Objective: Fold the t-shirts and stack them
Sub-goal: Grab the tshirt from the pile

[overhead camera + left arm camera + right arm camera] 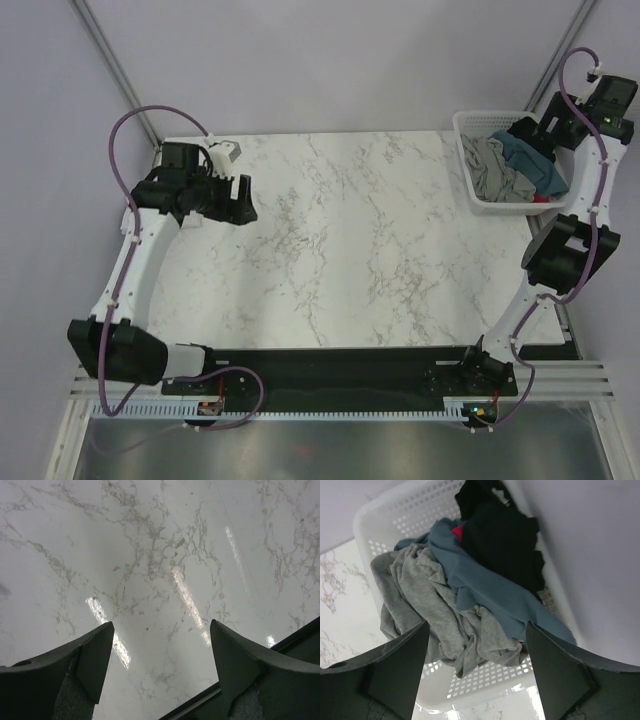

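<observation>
A grey t-shirt point(493, 172), a slate-blue t-shirt point(530, 158) and a black one lie crumpled in a white lattice basket point(470, 125) at the table's far right. In the right wrist view the grey shirt point(425, 600), the blue shirt point(485, 585) and the black shirt point(500, 535) fill the basket point(485, 680). My right gripper point(477, 645) is open and empty, hovering above the basket. In the top view it is visible at the right arm's end point(585, 110). My left gripper point(240, 205) is open and empty above the bare marble at the left; it also shows in the left wrist view point(160, 645).
The white marble tabletop point(340, 240) spreads between the arms. A black strip point(330, 358) runs along its near edge and shows in the left wrist view point(280, 645). Grey walls stand behind, and a bit of red cloth point(457, 530) peeks out in the basket.
</observation>
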Available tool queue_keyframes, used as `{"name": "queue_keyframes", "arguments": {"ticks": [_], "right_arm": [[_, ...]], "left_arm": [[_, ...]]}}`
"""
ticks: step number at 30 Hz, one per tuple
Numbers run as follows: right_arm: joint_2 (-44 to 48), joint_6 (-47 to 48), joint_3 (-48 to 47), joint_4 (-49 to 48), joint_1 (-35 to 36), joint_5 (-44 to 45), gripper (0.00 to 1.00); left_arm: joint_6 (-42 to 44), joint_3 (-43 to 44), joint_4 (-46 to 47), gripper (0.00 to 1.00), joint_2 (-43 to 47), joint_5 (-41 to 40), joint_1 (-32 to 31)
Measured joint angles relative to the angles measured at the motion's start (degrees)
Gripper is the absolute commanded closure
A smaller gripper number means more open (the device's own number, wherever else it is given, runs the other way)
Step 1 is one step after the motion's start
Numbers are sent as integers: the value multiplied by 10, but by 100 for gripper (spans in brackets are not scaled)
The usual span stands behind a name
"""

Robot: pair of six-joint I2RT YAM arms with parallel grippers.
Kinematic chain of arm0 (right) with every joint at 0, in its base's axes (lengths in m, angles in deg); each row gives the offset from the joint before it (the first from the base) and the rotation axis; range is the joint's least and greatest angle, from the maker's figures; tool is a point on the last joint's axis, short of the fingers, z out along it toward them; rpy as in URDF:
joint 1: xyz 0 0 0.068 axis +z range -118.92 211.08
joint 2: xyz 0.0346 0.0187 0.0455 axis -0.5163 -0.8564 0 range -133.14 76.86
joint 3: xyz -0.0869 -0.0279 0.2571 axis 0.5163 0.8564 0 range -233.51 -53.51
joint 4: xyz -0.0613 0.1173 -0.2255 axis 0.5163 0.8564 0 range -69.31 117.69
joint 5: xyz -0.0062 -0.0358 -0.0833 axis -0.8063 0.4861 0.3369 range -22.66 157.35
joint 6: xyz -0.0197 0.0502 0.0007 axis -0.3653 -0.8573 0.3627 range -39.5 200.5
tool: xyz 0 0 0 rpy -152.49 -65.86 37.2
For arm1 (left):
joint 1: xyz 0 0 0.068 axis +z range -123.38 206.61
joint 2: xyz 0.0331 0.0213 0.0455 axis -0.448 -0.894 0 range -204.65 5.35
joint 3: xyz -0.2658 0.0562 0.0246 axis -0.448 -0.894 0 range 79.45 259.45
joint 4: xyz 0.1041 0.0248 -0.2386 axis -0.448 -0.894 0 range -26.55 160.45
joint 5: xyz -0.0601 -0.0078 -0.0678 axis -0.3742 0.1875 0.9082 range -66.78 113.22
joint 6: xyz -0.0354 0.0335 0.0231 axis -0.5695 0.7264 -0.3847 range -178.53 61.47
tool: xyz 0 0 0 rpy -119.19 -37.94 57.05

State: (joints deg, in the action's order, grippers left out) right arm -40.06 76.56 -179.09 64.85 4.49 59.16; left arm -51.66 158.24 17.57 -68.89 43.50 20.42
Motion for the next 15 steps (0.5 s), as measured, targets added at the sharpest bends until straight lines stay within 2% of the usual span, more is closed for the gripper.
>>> {"name": "queue_keyframes", "arguments": {"ticks": [6,15], "right_arm": [[-67,18,-28,-1,39,-16,17],[-139,23,-71,-9,41,-21,18]], "left_arm": [[7,61,47,16,-127,34,1],[38,121,52,15,-186,8,1]]}}
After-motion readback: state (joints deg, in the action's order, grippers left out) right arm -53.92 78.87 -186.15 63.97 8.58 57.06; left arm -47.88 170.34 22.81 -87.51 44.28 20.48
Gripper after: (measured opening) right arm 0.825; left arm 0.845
